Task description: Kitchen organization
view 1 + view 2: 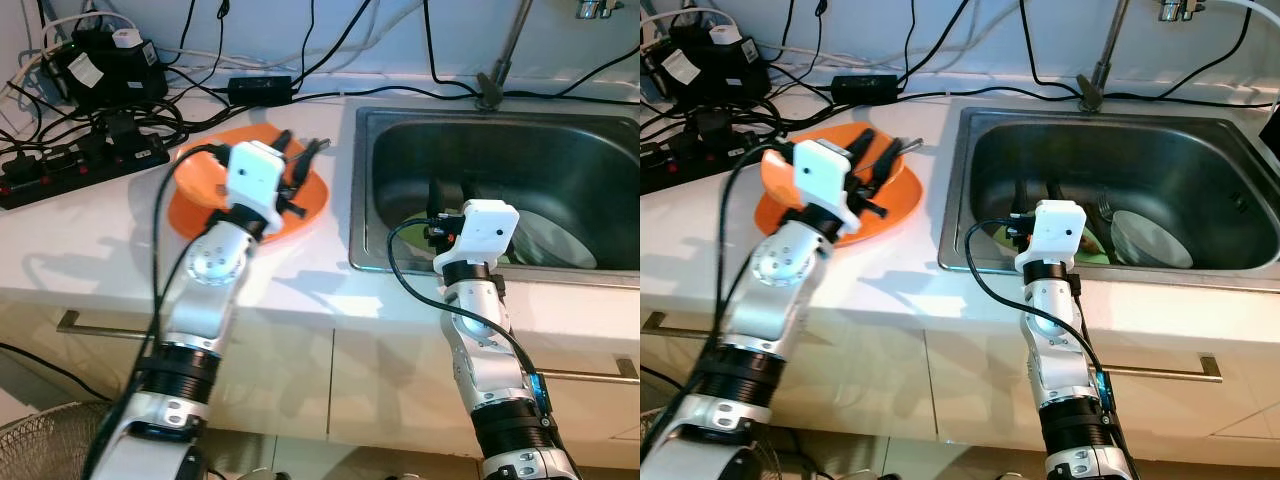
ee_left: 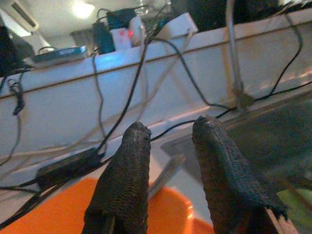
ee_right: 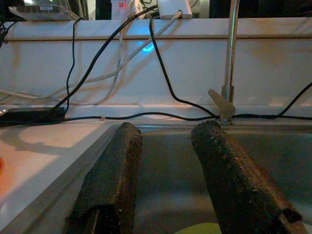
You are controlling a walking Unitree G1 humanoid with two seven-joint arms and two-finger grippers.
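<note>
In your left eye view, the left gripper (image 1: 300, 170) hangs over the orange plate (image 1: 195, 180) on the white counter (image 1: 90, 235), its fingers apart with nothing between them. A silver utensil (image 1: 910, 146) lies at the plate's far edge. A black power strip (image 1: 70, 170) and tangled cables sit to the left of the plate. The right gripper (image 1: 436, 205) reaches over the front rim of the steel sink (image 1: 362, 190).

In your right eye view, a white plate (image 1: 1150, 240) and a fork (image 1: 1104, 208) lie in the basin beside something green (image 1: 1092, 248), just past the right gripper.

Your left wrist view shows both fingers (image 2: 124, 185) spread above the orange plate, the utensil's handle beyond the gap.

Your right wrist view shows the fingers (image 3: 109, 180) spread and empty above the sink, with the faucet (image 3: 229, 58) at the back.
</note>
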